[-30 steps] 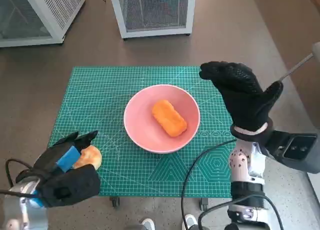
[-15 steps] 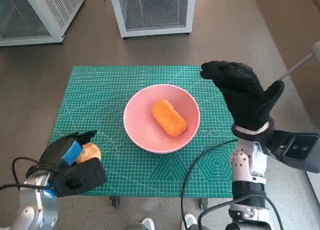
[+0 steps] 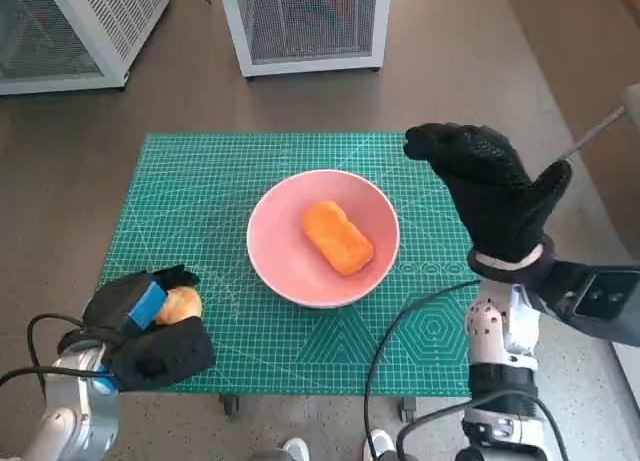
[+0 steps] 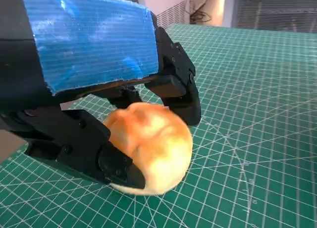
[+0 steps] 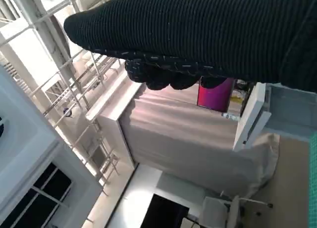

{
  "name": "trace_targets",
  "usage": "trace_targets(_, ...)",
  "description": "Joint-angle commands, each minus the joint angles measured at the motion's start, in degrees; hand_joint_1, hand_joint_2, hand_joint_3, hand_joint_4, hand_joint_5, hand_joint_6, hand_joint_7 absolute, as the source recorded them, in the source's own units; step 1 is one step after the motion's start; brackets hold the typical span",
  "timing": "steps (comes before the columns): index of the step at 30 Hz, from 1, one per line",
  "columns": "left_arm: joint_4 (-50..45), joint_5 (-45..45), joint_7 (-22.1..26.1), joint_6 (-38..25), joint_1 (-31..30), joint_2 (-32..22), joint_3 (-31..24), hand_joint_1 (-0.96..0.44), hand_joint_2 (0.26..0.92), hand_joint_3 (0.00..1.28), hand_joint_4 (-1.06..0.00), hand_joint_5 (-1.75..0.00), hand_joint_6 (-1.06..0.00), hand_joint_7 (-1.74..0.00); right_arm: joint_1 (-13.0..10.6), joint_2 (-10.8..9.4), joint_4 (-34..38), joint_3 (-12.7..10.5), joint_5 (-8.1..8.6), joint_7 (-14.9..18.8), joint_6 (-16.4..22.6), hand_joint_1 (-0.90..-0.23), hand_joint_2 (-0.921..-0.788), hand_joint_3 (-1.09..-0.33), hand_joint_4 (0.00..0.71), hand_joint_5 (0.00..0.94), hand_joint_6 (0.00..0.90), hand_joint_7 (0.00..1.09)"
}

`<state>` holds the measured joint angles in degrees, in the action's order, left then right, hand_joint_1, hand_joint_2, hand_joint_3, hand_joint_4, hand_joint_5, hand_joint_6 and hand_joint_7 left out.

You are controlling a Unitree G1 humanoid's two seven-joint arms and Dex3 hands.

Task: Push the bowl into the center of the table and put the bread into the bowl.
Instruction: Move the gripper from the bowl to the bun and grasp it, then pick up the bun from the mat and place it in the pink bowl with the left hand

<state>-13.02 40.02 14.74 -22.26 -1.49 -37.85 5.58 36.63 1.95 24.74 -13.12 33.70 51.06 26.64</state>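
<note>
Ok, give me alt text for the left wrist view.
The blue-taped left hand grips a round golden bread roll between its black fingers, the roll resting on the green gridded cutting mat.

even bright indoor light; soft shadows; head view wide-angle bowed; right wrist background overexposed.

A round, shallow pink bowl (image 3: 323, 237) is sitting upright at the middle of the green cutting mat. An oblong orange bread piece (image 3: 339, 237) is lying inside it. A rounded golden bread roll (image 3: 182, 306) is resting on the mat near its front left corner.
</note>
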Motion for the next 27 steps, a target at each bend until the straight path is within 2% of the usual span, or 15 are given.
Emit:
trace_targets(1,-2.1,-1.4,0.4,1.5,-0.5,0.0,-1.6,0.0,0.92,0.07,-0.69,-1.18,-0.63,-1.15,-0.5,0.3,0.7,0.0,0.24,0.6,-0.6,-0.619,-0.921,-0.634,0.219,0.001,0.38,0.0)
trace_targets(16,-9.3,-5.0,2.6,2.1,-0.3,0.0,-5.9,0.0,0.92,0.06,-0.68,-1.17,-0.64,-1.16,-0.2,0.5,0.8,-0.1,0.15,0.8,-0.7,-0.618,-0.921,-0.633,0.222,0.001,0.381,0.0)
trace_targets(27,-18.0,-4.6,3.8,2.0,3.7,0.5,-9.1,0.0,0.92,0.05,-0.69,-1.17,-0.66,-1.13,0.1,0.7,1.4,-0.4,0.45,1.2,-1.0,-0.614,-0.921,-0.632,0.222,0.001,0.381,0.0)
